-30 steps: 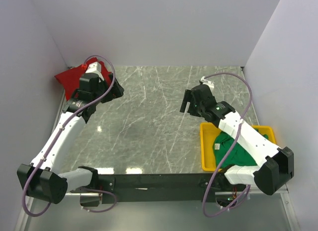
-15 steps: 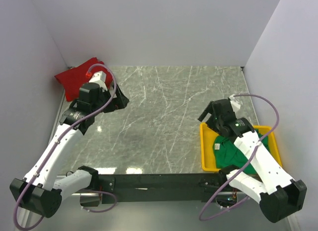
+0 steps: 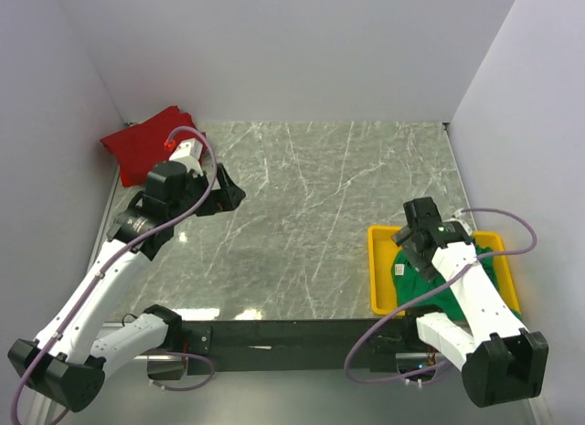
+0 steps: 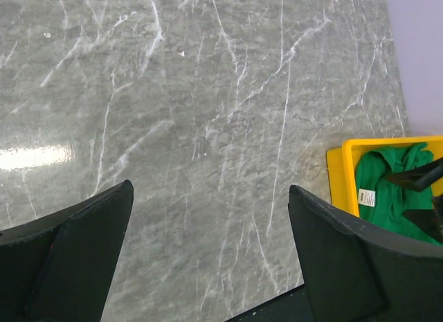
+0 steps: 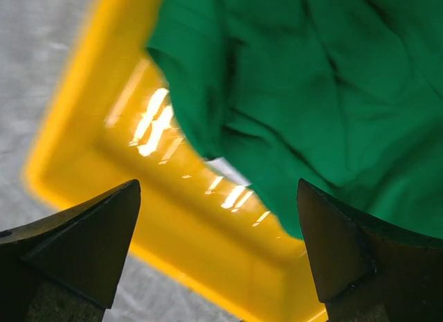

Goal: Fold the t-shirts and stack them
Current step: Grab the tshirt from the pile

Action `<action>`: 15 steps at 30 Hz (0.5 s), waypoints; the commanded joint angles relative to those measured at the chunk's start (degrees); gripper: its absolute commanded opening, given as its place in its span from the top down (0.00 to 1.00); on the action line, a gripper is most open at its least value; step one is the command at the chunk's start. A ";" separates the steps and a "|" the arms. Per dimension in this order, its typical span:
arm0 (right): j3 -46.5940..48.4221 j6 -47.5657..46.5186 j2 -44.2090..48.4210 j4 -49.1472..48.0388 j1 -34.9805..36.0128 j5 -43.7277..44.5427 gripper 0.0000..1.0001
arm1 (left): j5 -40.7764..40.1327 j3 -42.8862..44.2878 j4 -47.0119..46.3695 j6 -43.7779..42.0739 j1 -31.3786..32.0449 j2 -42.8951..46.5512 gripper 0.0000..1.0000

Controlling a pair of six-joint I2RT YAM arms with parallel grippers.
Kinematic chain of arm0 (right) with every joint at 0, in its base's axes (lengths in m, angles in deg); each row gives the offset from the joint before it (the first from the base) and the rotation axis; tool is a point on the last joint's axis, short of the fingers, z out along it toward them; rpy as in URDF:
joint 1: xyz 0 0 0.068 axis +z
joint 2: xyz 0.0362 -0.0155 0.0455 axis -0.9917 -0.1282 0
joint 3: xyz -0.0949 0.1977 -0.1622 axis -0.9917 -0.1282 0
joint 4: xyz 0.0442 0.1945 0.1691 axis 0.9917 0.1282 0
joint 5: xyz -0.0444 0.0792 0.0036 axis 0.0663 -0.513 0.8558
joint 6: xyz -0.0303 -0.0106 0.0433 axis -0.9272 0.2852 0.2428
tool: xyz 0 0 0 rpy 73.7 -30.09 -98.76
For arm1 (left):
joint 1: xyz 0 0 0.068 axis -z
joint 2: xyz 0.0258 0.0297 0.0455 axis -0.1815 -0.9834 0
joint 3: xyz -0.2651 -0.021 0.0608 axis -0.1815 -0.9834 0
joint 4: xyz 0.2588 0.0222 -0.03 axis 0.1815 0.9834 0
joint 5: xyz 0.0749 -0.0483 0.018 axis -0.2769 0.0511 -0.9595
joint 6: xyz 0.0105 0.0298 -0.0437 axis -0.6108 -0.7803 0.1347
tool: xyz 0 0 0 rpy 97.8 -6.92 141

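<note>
Now holding the right gripper (image 5: 218,190), spread and empty, above the green t-shirt (image 5: 311,93) bunched in the yellow tray (image 5: 90,128); poising the left gripper (image 4: 210,190), likewise parted, over the table (image 3: 302,196), beside the red t-shirt (image 3: 142,142) heaped far-left.

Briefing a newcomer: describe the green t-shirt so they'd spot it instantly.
Start at the grey marble table; find the yellow tray at its near right edge. The green t-shirt lies crumpled inside it, unlike the red t-shirt at the far left corner.

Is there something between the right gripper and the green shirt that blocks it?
Nothing visible does. The right gripper hangs open directly over the green shirt, which lies crumpled in the yellow tray, with no object between them.
</note>
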 commanded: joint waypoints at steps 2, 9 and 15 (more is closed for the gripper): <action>-6.23 3.02 -0.78 -3.27 -3.08 -0.67 0.00 | 0.32 -1.54 -0.68 1.67 0.31 2.75 0.01; -9.23 1.18 -3.34 -7.23 -4.40 0.38 0.00 | -1.53 -1.89 -0.33 1.50 0.31 4.07 0.00; -11.25 -0.05 -4.03 -10.83 -5.90 -0.84 0.00 | -1.44 -1.81 -0.59 0.71 0.31 2.84 0.01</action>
